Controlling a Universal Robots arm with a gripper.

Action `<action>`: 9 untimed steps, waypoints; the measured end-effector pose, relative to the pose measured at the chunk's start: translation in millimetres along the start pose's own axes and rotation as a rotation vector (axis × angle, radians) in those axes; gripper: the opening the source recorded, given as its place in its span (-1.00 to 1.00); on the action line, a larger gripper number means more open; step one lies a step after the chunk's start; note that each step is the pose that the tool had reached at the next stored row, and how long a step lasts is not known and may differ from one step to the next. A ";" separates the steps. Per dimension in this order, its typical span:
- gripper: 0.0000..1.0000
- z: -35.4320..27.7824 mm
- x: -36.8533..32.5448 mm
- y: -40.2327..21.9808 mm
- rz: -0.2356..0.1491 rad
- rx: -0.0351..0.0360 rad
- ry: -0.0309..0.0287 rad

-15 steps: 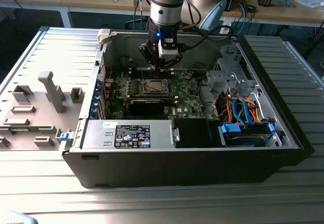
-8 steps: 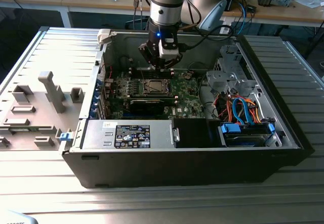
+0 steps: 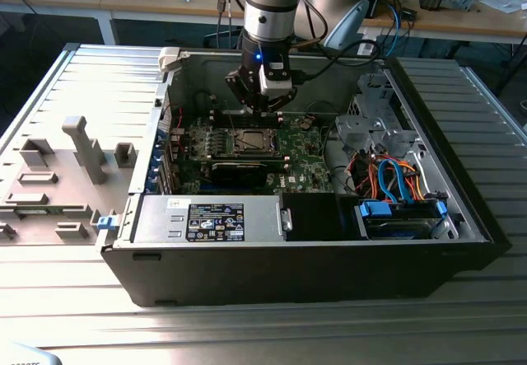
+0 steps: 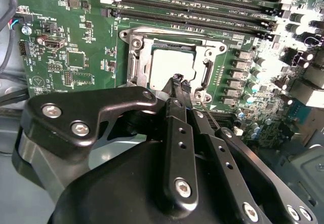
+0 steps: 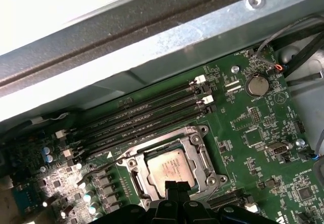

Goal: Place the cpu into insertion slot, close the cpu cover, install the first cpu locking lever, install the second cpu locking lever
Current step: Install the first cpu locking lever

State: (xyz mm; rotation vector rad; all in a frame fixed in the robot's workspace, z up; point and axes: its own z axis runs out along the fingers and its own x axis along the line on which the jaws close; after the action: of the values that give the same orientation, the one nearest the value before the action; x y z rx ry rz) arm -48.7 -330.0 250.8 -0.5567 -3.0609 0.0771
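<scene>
The black robot hand (image 4: 180, 84), fingers pinched nearly together and empty, hovered at the seated silvery square cpu (image 4: 169, 68), where a careless downward push risked scratching it or bending the metal-rimmed insertion slot (image 4: 137, 62).

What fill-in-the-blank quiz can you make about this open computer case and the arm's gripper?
The small flat square silvery cpu lies inside the metal-rimmed insertion slot of the ____ motherboard. The ____ gripper hangs at that slot's edge. Blue and orange cables lie toward the exterior view's ____.
Missing: green; black; right.
</scene>
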 end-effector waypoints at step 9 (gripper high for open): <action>-0.79 0.0 0.0 0.0 -0.026 0.0004 -0.0014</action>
State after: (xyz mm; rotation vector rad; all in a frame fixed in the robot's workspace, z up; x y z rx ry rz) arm -48.7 -330.0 250.8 -0.5162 -3.0686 0.0775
